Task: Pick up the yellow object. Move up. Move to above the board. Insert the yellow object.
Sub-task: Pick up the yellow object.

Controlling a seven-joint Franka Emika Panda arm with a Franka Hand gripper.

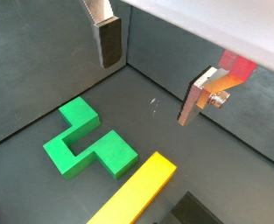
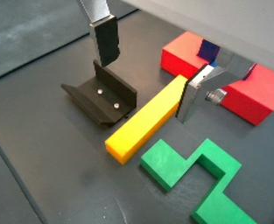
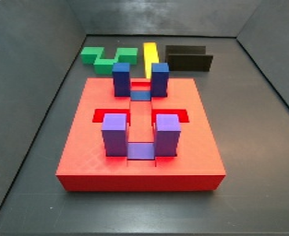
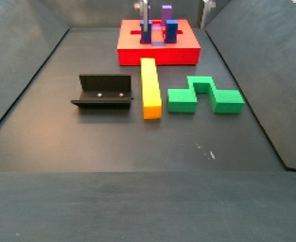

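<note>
Gripper hanging with jaws spread and nothing between them, yellow object lying on the floor below — passing under the gap, between fixture and green zigzag block, board sitting beyond

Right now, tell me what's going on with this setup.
A single robot arm is working over a dark floor, and its gripper is open and holds nothing. It hangs above the yellow bar, which lies flat between the black fixture and the green zigzag block, untouched. The red board with its blue and purple posts sits past one end of the bar. Pickup has not started yet.
</note>
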